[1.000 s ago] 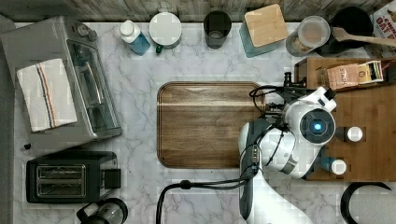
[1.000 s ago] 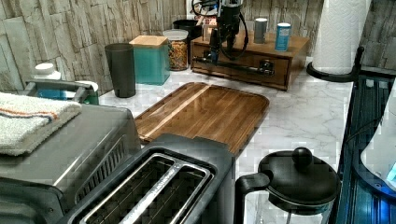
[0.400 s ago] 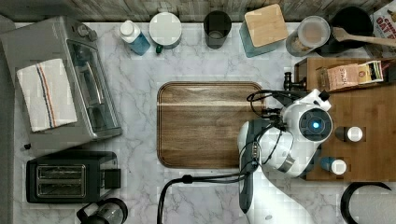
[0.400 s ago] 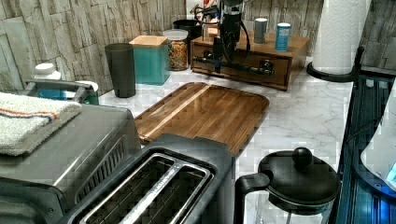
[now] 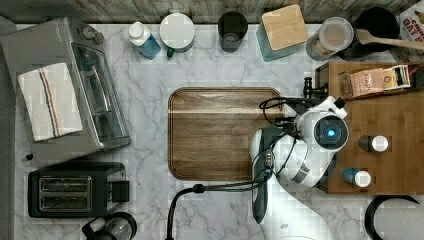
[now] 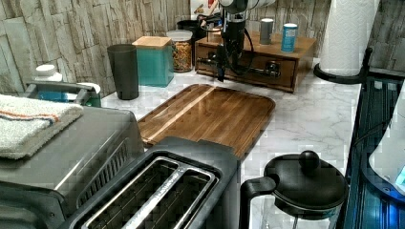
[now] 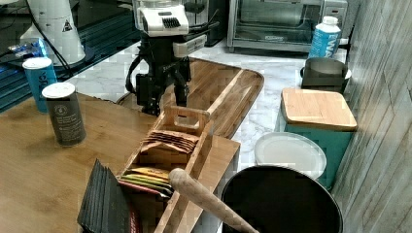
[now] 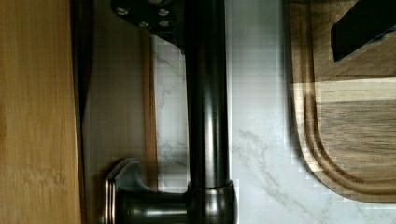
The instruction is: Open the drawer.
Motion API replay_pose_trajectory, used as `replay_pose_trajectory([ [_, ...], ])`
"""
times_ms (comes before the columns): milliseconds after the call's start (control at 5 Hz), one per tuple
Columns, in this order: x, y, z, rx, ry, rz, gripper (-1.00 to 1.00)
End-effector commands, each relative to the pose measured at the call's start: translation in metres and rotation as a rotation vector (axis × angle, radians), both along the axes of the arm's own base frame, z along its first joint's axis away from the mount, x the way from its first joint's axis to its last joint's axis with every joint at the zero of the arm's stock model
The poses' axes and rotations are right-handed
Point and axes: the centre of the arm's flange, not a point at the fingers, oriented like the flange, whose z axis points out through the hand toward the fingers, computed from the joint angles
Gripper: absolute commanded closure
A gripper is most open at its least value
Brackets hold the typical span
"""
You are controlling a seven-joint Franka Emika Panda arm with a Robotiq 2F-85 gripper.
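Observation:
The drawer point(image 6: 252, 71) is the light wooden front of the bamboo organizer box point(image 5: 385, 125), and it sits flush with the box in the left view. Its long black bar handle point(image 8: 205, 93) runs along the front on posts point(image 8: 149, 205). My gripper point(image 6: 222, 69) hangs at the handle's end toward the left view's left, and in the right view it point(image 7: 165, 101) stands just beyond the box edge. It is open: one finger point(image 8: 147, 14) lies between bar and drawer front, the other finger point(image 8: 364, 28) is over the cutting board side. The handle runs between them without being clamped.
A dark wooden cutting board point(image 5: 220, 132) lies right in front of the drawer. Two small jars point(image 7: 63, 114) and a rack of tea packets point(image 7: 167, 141) stand on the box. A teal canister point(image 5: 282, 30), a dark cup point(image 5: 232, 30), a toaster oven point(image 5: 75, 90) and a toaster point(image 5: 75, 187) ring the counter.
My gripper has come down from above the box to the level of the drawer handle, and the wrist has shifted slightly toward the top view's left.

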Motion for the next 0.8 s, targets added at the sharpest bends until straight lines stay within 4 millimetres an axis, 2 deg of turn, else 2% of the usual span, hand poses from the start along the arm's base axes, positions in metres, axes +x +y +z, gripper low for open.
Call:
replay_pose_trajectory([
  [200, -0.008, 0.047, -0.012, 0.187, 0.073, 0.205, -1.00],
  [400, -0.007, 0.080, -0.028, 0.206, 0.064, 0.227, -1.00],
  [600, -0.014, 0.118, -0.030, 0.271, 0.099, 0.205, -1.00],
  [800, -0.021, 0.169, -0.036, 0.244, 0.075, 0.196, -1.00],
])
